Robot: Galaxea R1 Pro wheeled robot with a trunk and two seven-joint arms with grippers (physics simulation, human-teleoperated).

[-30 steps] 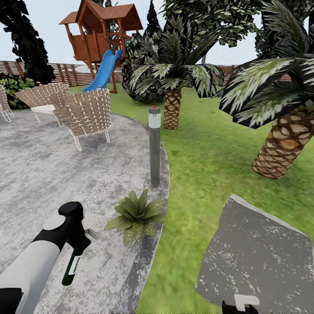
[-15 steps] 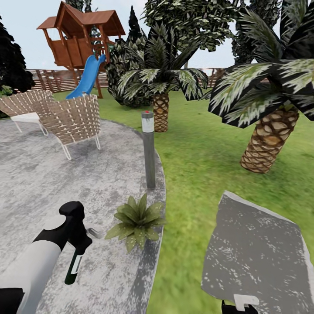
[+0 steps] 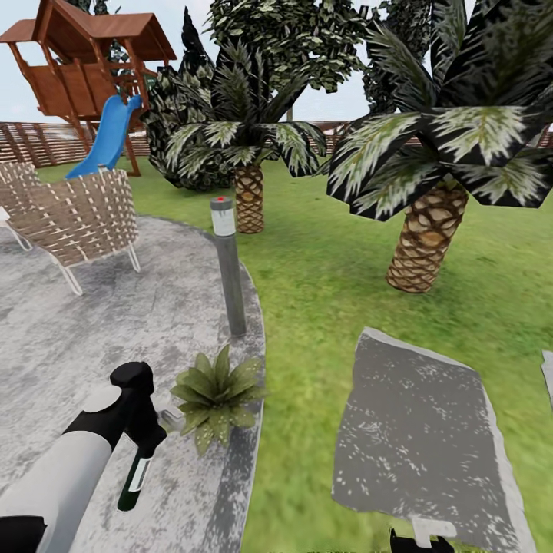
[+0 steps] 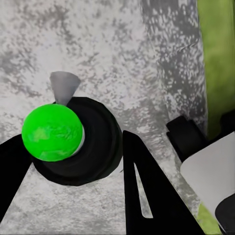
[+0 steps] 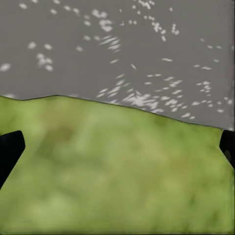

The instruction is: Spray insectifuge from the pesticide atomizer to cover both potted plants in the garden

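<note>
My left gripper (image 3: 143,444) is shut on the pesticide atomizer (image 3: 130,488), a dark green bottle with a white label hanging below the fingers over the grey paving. In the left wrist view its black top (image 4: 93,152) carries a bright green knob, with one black finger (image 4: 147,196) on each side. One potted plant (image 3: 213,392), a low rosette of pointed leaves, sits just right of the bottle at the paving's edge. A small pale cone (image 3: 170,419) points from the bottle's top toward it. My right gripper (image 5: 117,152) hangs open over grass beside a stepping stone (image 5: 122,44).
A grey bollard light (image 3: 229,265) stands behind the plant on the paving's rim. A wicker chair (image 3: 77,219) is at the far left. Two scaly palms (image 3: 247,196) (image 3: 426,238) rise from the lawn. A large flat stepping stone (image 3: 415,430) lies at the right.
The whole view has swung right, so chair, bollard, palms and plant slid left in the picture. The left arm keeps the bottle at about the same spot beside the plant.
</note>
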